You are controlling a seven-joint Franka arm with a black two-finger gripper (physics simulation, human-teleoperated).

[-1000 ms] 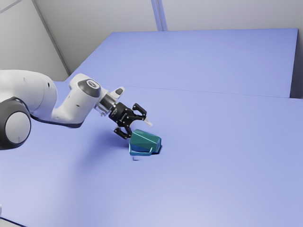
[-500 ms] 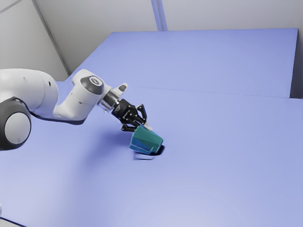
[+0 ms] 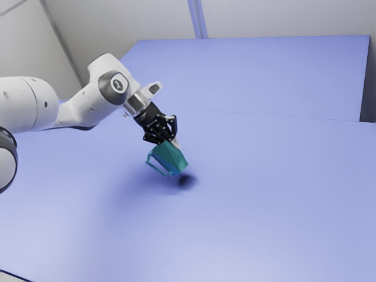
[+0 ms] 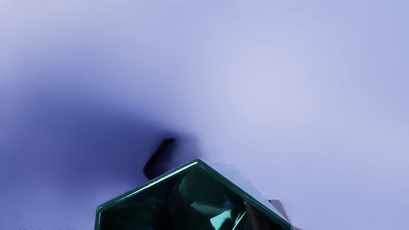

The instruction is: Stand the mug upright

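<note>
- Teal mug (image 3: 170,157) hung tilted above the counter (image 3: 264,200), mouth toward the tool (image 3: 174,143), which gripped its wall.
- Step in hand, as judged: righting it in mid-air.
- Next move needed the base levelled, then lowered.

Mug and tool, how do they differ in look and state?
The mug is teal, while the tool is black. The mug is faceted with a handle; the tool is jointed. The mug is held by its wall; the tool grips it. Both slant, raised above the table.
</note>
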